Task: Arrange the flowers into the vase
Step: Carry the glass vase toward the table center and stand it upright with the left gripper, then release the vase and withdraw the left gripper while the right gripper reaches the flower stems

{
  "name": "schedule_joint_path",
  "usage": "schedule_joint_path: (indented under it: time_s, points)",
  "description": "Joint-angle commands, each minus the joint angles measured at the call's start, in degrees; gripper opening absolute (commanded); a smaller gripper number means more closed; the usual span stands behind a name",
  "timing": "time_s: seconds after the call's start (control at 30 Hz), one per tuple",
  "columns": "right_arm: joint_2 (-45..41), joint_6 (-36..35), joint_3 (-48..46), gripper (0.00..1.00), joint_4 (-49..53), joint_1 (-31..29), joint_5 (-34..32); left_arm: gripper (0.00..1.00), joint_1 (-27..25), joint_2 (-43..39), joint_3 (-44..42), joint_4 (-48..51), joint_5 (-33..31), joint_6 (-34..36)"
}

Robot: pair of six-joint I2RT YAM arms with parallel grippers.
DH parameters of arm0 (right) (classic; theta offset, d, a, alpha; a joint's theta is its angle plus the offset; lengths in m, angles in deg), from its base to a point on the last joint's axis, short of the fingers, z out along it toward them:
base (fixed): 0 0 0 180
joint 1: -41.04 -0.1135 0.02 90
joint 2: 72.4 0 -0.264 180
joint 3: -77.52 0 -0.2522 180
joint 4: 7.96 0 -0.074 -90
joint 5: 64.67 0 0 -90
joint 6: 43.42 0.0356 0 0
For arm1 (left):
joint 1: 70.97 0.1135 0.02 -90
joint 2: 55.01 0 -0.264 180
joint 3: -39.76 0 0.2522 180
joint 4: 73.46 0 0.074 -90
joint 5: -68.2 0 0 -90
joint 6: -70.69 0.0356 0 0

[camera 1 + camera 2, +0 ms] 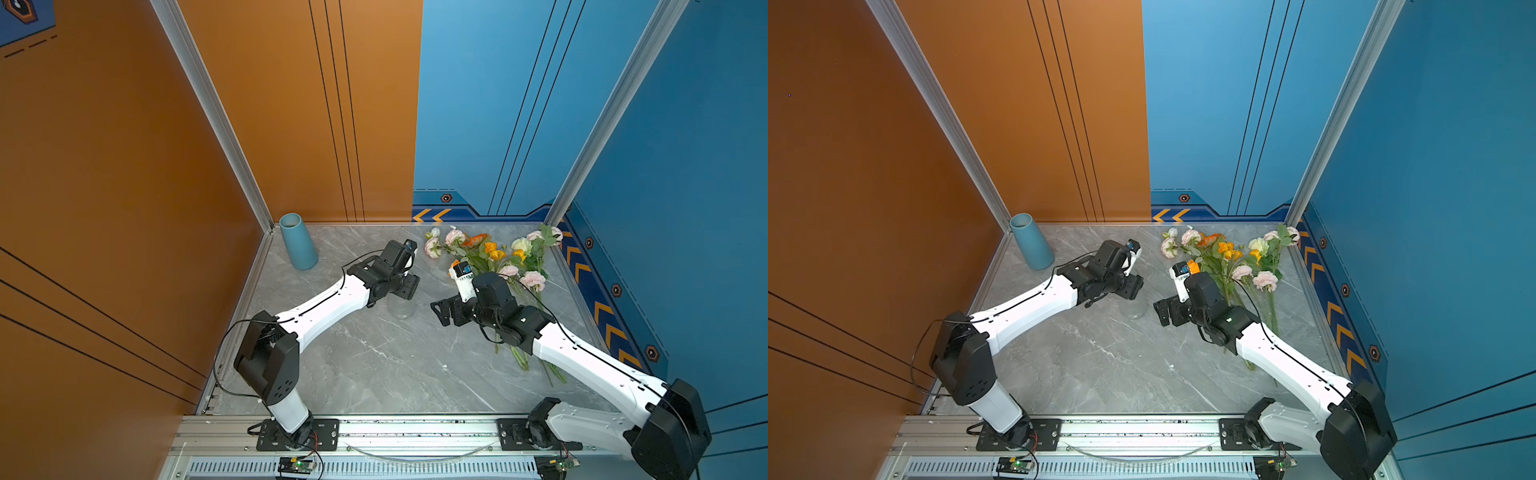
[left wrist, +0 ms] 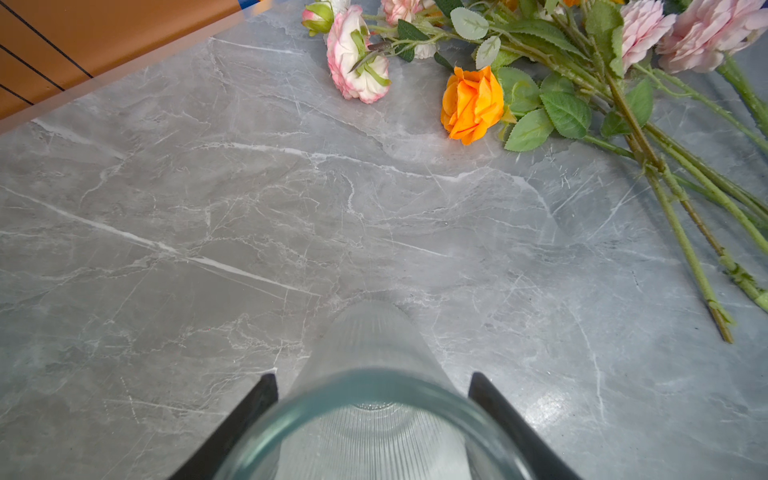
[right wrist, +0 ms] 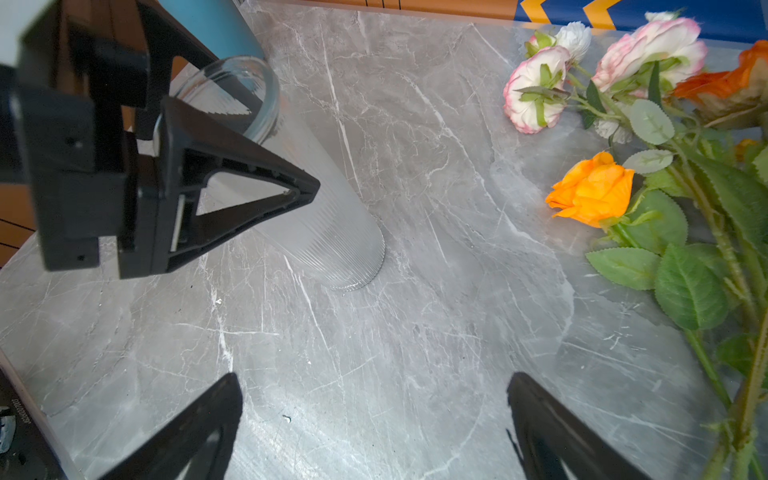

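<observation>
Where the flowers lie, both top views: flowers (image 1: 490,253) in a loose heap on the grey marble table (image 1: 374,365), far right, blooms toward the far side, stems running toward the near edge and under the right arm (image 1: 582,357).
Vases, top views: glass vase (image 1: 402,309) standing near mid-table, mostly hidden beneath the left arm (image 1: 332,303); blue vase (image 1: 298,243) upright in the far left corner, well apart from the heap.
Left gripper, top views: left gripper (image 1: 404,293) points down over the glass vase; its jaws are hidden.
Right gripper, top views: right gripper (image 1: 439,313) sits between the glass vase and the stems, touching neither.
Left wrist view, claw: two black fingers (image 2: 249,415) flank the glass vase's rim, one on each side and very close; whether they press the glass or stand just off it, I cannot tell.
Left wrist view, flowers: an orange bloom (image 2: 473,104) and pink blooms (image 2: 357,58) lie beyond the vase, stems flat on the table.
Right wrist view, claw: right gripper's jaws spread wide, only table between them.
Right wrist view, vase: left gripper straddles the glass vase near its rim; the vase's base rests on the table, with the orange bloom near but apart.
</observation>
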Motion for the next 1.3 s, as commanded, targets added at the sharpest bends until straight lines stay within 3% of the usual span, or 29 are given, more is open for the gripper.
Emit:
schedule_joint_path:
  time_s: [0.0,0.27,0.37,0.57,0.73,0.87,1.07,1.2,1.27]
  points:
    - [0.5,0.8,1.0,1.0,1.7,0.4,0.7,0.75,0.3,0.1,0.9,-2.1,2.1,-0.4]
    - [0.1,1.1,0.7,1.0,1.7,0.4,0.6,0.85,0.3,-0.8,0.3,-2.1,1.7,0.9]
    - [-0.1,1.1,0.7,1.0,1.8,0.3,0.6,0.99,0.4,-1.9,0.2,-2.1,1.3,1.6]
    - [-0.1,1.0,0.5,1.0,2.0,1.6,1.5,0.98,1.7,-5.8,0.8,-2.2,3.9,3.5]
    - [-0.8,1.0,0.0,1.0,2.6,5.1,3.1,0.98,4.0,-10.6,1.0,-2.3,10.4,6.2]
    - [-0.4,0.9,0.9,1.0,4.1,8.2,3.2,0.98,6.5,-14.0,1.8,-2.4,18.1,12.9]
    - [2.7,1.4,5.1,1.0,8.7,11.2,-2.3,0.98,8.5,-16.7,2.0,-3.2,28.2,28.8]
    - [3.8,2.6,6.8,0.97,11.5,15.6,-6.2,0.98,8.8,-18.2,0.4,-3.3,35.2,30.4]
    - [4.8,2.9,7.8,0.93,13.5,18.5,-7.0,0.98,6.2,-20.9,-4.4,-6.6,33.7,32.1]
